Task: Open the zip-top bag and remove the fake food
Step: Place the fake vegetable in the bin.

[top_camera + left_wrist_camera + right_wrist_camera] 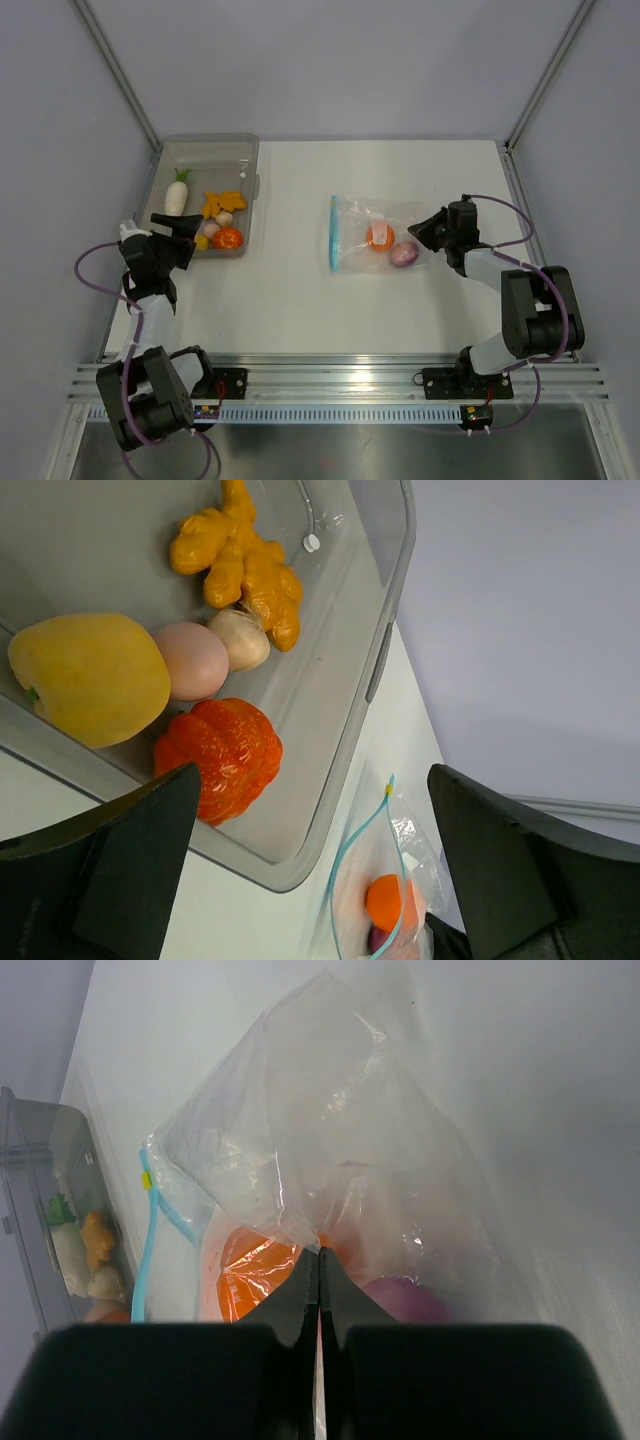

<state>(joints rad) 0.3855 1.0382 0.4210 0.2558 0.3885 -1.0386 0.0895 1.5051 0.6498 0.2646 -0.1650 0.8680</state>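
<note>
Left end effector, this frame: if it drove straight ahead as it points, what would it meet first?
Most likely the near wall of the grey tray, with the orange pumpkin piece just behind it. The left end effector is open and aimed at that corner; exact depth is unclear.

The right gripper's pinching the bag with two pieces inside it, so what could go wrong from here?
The right gripper is shut on just a thin fold of the zip-top bag, at the end away from its blue zip strip; slick plastic might slip free. Lifting that end could send the orange piece and purple onion rolling across the table. The left gripper, open by the tray, might bump it.
</note>
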